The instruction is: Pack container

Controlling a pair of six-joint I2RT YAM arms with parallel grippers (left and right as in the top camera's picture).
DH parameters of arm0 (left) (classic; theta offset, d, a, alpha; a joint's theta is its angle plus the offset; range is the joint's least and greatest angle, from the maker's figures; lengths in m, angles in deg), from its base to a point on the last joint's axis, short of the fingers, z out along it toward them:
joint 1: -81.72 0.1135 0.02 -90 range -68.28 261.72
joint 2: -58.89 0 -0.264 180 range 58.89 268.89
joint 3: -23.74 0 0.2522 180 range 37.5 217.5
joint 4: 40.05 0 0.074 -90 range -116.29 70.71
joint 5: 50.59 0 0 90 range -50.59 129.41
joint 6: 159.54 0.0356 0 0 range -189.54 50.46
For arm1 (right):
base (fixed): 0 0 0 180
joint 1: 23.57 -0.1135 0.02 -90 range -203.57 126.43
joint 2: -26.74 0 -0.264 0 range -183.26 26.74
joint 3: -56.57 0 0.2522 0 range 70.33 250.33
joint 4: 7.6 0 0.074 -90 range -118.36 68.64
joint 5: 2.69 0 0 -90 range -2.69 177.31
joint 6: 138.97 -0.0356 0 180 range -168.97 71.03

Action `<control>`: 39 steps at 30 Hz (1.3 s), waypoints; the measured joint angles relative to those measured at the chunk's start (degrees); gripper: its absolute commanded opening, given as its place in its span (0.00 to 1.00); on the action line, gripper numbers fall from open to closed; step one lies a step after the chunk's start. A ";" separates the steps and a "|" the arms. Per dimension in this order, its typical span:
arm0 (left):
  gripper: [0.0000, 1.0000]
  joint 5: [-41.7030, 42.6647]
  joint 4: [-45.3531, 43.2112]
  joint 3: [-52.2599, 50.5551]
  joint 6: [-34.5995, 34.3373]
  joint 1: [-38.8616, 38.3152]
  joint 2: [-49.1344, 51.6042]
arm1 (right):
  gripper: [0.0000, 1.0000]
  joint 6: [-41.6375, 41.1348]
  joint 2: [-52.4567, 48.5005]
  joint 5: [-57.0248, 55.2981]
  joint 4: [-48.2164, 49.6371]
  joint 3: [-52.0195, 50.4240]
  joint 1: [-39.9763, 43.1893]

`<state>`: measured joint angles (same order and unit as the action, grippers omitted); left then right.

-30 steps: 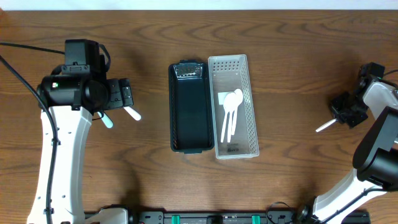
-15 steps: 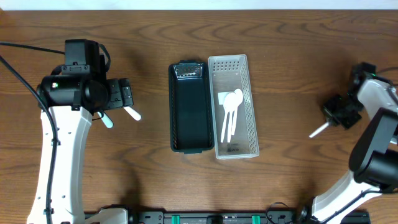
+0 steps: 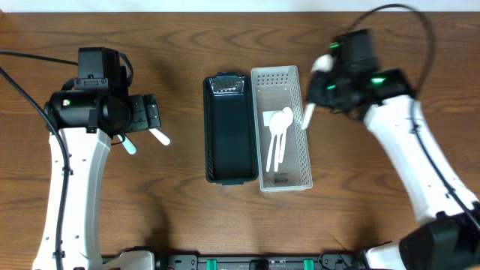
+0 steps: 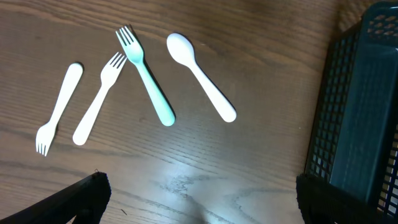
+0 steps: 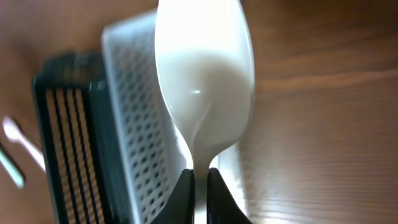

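Note:
A white perforated container (image 3: 300,161) holds several white spoons (image 3: 277,135); a black basket (image 3: 226,127) stands beside it on its left. My right gripper (image 3: 319,101) is shut on a white spoon (image 5: 202,81), holding it by the handle above the container's right edge (image 5: 134,124). My left gripper (image 4: 199,205) is open and empty above the table, near a teal fork (image 4: 146,78), a white spoon (image 4: 199,78) and two white forks (image 4: 99,96). The overhead view shows only a teal piece (image 3: 129,146) and a white piece (image 3: 159,136) beside the left arm.
The black basket's wall (image 4: 357,118) shows at the right of the left wrist view. Bare wood lies to the right of the container and along the table's front.
My right arm has swung from the table's far right edge to the white container, carrying the white spoon. My left arm has not moved.

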<state>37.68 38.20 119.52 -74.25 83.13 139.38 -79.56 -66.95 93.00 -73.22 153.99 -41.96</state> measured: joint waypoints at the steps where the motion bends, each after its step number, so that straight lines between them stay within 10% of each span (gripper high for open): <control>1: 0.98 0.00 0.02 0.00 0.00 0.00 0.00 | 0.01 0.00 -1.07 -0.24 -0.02 -0.02 -1.70; 10: 0.98 0.00 0.02 0.00 0.00 0.00 0.00 | 0.05 0.02 -13.38 -1.29 -0.20 -0.07 -7.80; 27: 0.98 0.02 0.02 0.00 0.02 0.00 0.00 | 0.63 7.72 -18.67 -1.90 1.25 4.33 -8.13; 32: 0.98 0.02 0.02 0.00 0.02 0.00 0.00 | 0.87 12.92 -13.90 -4.92 -1.36 16.57 -4.37; 39: 0.98 0.00 -1.20 0.00 -0.63 0.00 0.00 | 0.97 17.64 0.20 -7.28 -7.82 27.69 9.44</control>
<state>37.68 37.00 119.52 -74.88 83.13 139.38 -61.92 -66.75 85.72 -81.04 181.68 -32.52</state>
